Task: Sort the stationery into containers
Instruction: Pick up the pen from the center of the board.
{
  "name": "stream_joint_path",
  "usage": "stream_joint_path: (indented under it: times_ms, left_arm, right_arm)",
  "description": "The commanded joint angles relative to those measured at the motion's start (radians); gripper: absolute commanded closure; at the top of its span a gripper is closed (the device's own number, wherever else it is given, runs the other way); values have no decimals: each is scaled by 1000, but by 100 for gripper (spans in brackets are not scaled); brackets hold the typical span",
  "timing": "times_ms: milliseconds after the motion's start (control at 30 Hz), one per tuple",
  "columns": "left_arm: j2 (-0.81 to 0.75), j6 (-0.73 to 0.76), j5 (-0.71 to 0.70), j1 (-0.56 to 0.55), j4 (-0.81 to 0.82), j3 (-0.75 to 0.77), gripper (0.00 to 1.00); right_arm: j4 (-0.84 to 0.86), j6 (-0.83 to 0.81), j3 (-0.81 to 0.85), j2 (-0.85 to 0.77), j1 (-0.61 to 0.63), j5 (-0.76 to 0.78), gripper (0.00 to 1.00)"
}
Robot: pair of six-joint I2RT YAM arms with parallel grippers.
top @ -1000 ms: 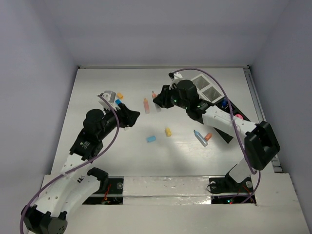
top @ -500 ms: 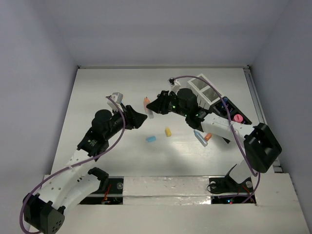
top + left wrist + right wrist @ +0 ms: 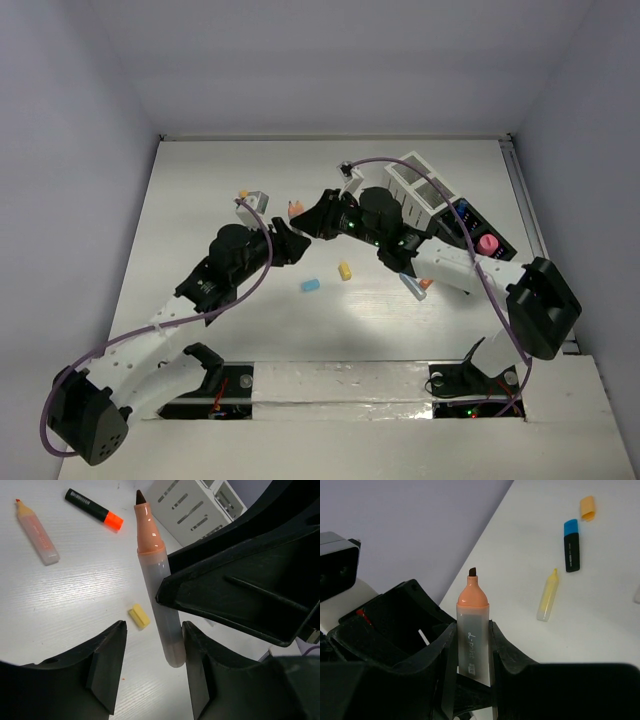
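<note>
My right gripper [image 3: 472, 627] is shut on an uncapped peach marker [image 3: 471, 605] and holds it above the table, tip away from the wrist. In the left wrist view the same marker [image 3: 152, 565] has its blunt end between my left gripper's [image 3: 154, 640] open fingers, close against the right finger [image 3: 200, 670] and apart from the left one. In the top view the two grippers, left [image 3: 288, 246] and right [image 3: 308, 222], meet mid-table. The containers, white [image 3: 418, 188] and black [image 3: 470, 228], stand at the right, with a pink cylinder [image 3: 487, 243] in a black one.
On the table lie a loose blue cap [image 3: 310, 286], a loose yellow cap [image 3: 344, 270], a pale blue marker [image 3: 410, 286], a yellow marker [image 3: 547, 595], a black marker with blue cap [image 3: 571, 545], a loose orange cap [image 3: 587, 507], another peach marker [image 3: 37, 527] and a black marker with orange cap [image 3: 92, 507].
My right gripper has carried the peach marker leftwards, away from the containers. My left gripper has moved right to meet it, and its open fingers now straddle the marker's end.
</note>
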Motion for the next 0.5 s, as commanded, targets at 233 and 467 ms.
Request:
stream_joint_path:
  times_ms: [233,467]
  left_arm:
    - [7,6,-132,-48,60,32,70]
    - [12,6,-163,-67,72,23,88]
  right_arm:
    - [35,-11,-11,-55,55,77,83]
    - [29,-4,-25,-51,64,90,83]
